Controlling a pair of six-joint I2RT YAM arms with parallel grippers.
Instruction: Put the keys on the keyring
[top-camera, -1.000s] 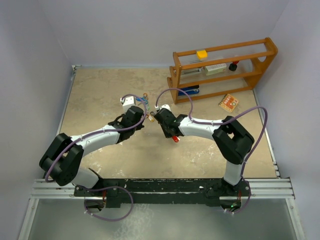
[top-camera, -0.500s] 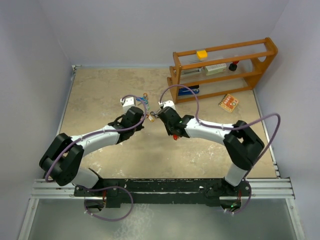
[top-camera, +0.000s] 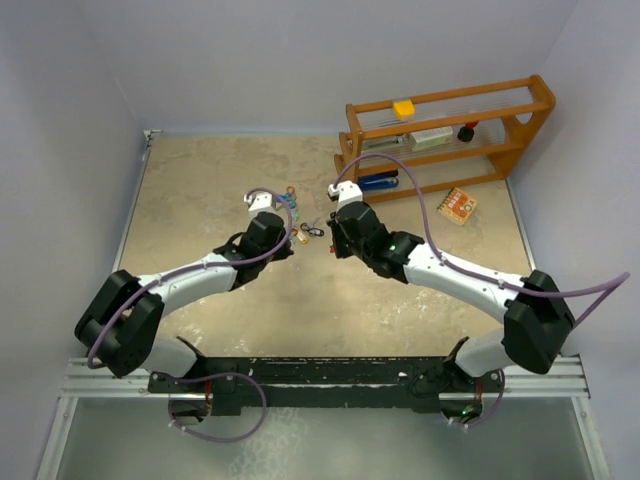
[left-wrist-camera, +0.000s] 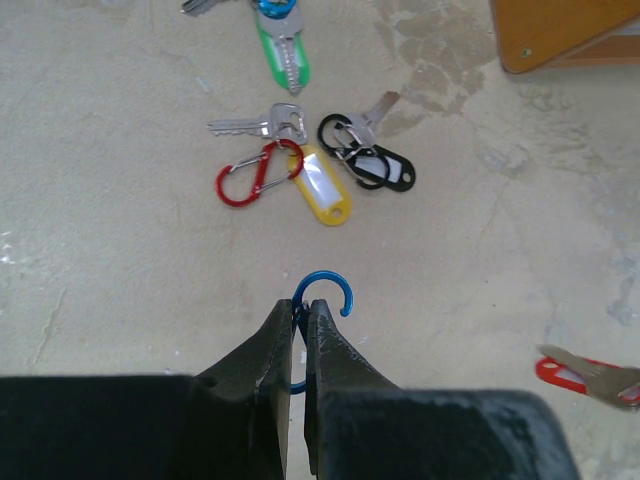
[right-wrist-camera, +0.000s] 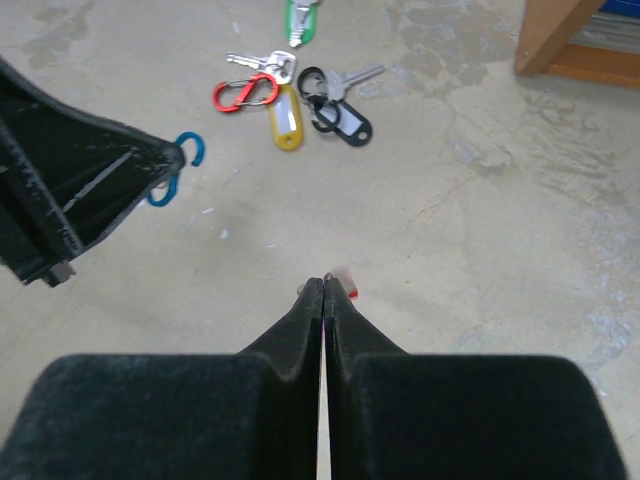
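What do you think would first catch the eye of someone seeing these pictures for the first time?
The left gripper, shut on a small blue clip, fills the bottom of the left wrist view. Just ahead of it on the table lies a bright cluster: a red clip, a yellow tag and a black tag among silver keys. From above, a wooden rack stands at the far right.

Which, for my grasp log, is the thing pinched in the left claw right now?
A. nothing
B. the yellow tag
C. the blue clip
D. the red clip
C: in the left wrist view the left claw is shut on the blue S-shaped clip, while the red clip lies loose on the table farther ahead.
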